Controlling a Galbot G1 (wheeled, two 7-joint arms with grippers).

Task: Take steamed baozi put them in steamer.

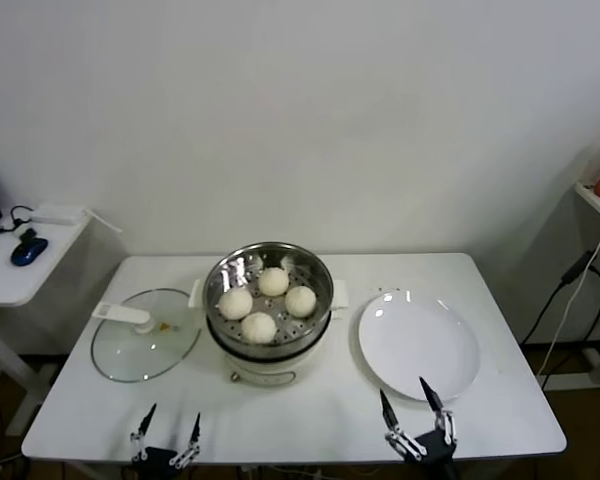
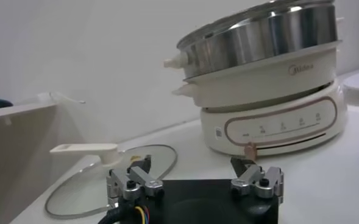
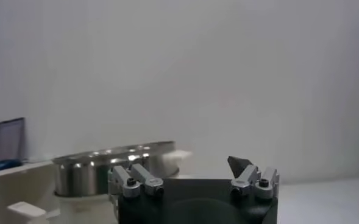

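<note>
Several off-white baozi (image 1: 273, 281) lie on the perforated tray inside the steel steamer (image 1: 230, 272), which stands on its white base at the middle of the table. It also shows in the left wrist view (image 2: 270, 36) and the right wrist view (image 3: 94, 173). My left gripper (image 1: 168, 423) is open and empty at the table's front edge, left of the steamer. My right gripper (image 1: 404, 398) is open and empty at the front edge, just before the white plate (image 1: 417, 345).
The glass lid (image 1: 145, 335) with its white handle lies flat left of the steamer, seen also in the left wrist view (image 2: 115, 176). A side table (image 1: 20, 262) with a blue mouse stands at far left. Cables hang at the right.
</note>
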